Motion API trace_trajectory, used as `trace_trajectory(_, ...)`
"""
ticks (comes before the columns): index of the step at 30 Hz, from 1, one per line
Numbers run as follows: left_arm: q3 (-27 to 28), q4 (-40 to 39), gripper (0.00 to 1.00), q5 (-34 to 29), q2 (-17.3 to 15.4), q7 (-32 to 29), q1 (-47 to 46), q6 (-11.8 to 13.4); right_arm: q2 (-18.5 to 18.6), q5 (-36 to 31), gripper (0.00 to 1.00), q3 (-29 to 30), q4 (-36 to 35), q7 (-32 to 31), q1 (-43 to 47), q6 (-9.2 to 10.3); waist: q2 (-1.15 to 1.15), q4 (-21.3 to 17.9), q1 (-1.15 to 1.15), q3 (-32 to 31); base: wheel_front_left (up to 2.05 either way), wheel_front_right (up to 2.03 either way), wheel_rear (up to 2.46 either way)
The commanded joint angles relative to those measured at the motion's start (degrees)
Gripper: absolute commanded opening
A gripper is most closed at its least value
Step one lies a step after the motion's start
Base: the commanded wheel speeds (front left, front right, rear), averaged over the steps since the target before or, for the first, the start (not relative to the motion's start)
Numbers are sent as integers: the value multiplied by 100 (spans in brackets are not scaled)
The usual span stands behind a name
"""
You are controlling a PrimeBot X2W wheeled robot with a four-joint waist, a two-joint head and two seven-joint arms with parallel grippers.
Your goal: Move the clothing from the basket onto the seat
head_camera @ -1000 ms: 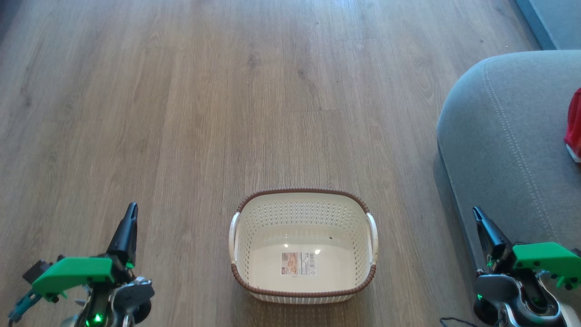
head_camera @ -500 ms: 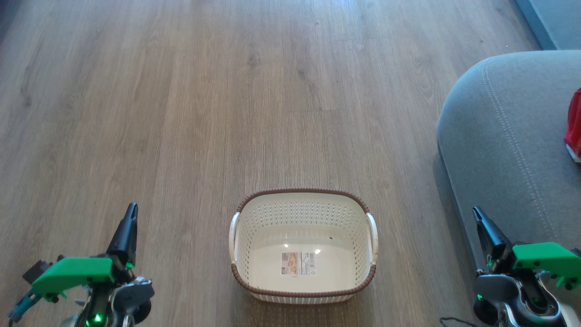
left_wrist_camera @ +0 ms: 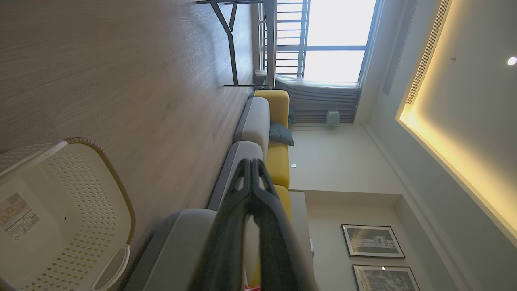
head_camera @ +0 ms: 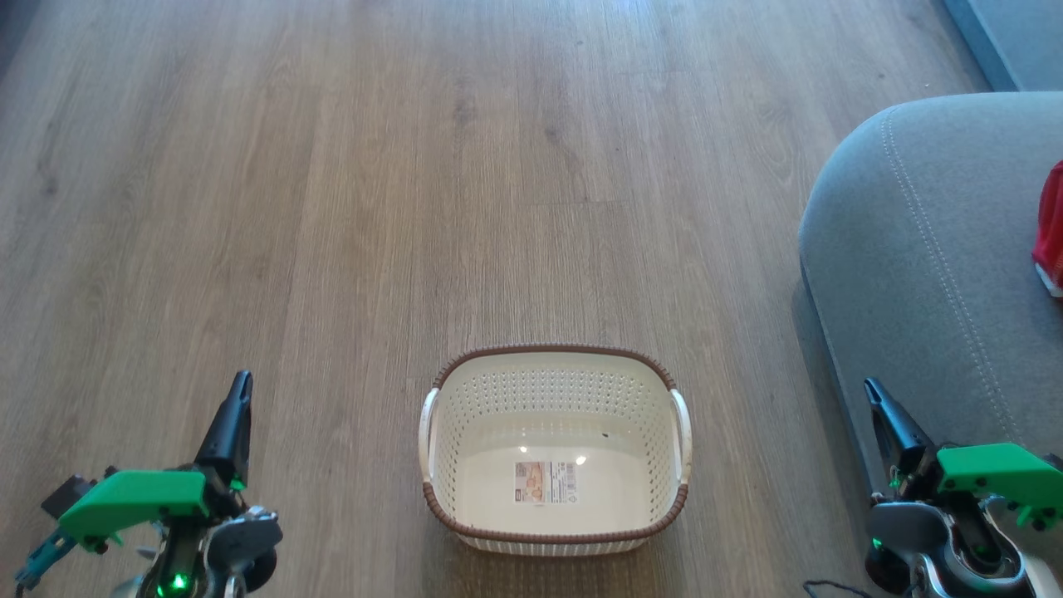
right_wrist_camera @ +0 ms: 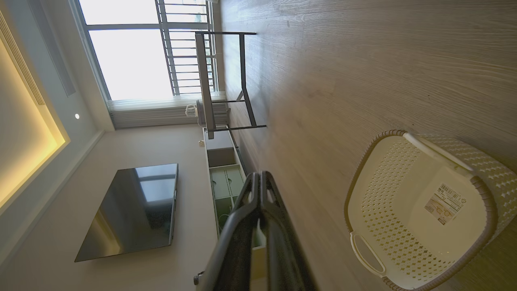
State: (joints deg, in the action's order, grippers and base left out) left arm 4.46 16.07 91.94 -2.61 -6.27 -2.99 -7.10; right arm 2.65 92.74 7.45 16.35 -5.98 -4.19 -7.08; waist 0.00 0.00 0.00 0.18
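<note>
Clothing (head_camera: 1053,232): red item with a white edge, lying on the seat (head_camera: 913,249) at my far right, cut by the frame. Basket (head_camera: 555,390): on the wood floor (head_camera: 332,208) beside the seat, bare bottom showing its sticker label (head_camera: 545,482). Left gripper (head_camera: 241,380) and right gripper (head_camera: 870,389): I read both as closed, fingertips together, holding nothing, one either side of the basket.

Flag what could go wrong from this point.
1. The red clothing lies at the head view's right edge, cut off, so whether it all rests on the seat cannot be confirmed; part may hang off.
2. The shut right claw shows right by the seat's edge; a swing could snag the fabric.
3. The empty basket stands straight ahead; rolling forward would likely hit it.
</note>
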Motion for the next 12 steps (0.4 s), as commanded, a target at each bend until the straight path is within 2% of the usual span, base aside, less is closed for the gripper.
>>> trace_trajectory(1, 205, -203, 0, 24, -27, -21, -320, -39, 28, -56, 0, -95, -233, -49, -199, -41, 0, 0, 0, 0, 0, 0, 0)
trace_trajectory(12, 205, -203, 0, 24, -27, -21, -320, -39, 27, -57, 0, -94, -233, -50, -199, -41, 0, 0, 0, 0, 0, 0, 0)
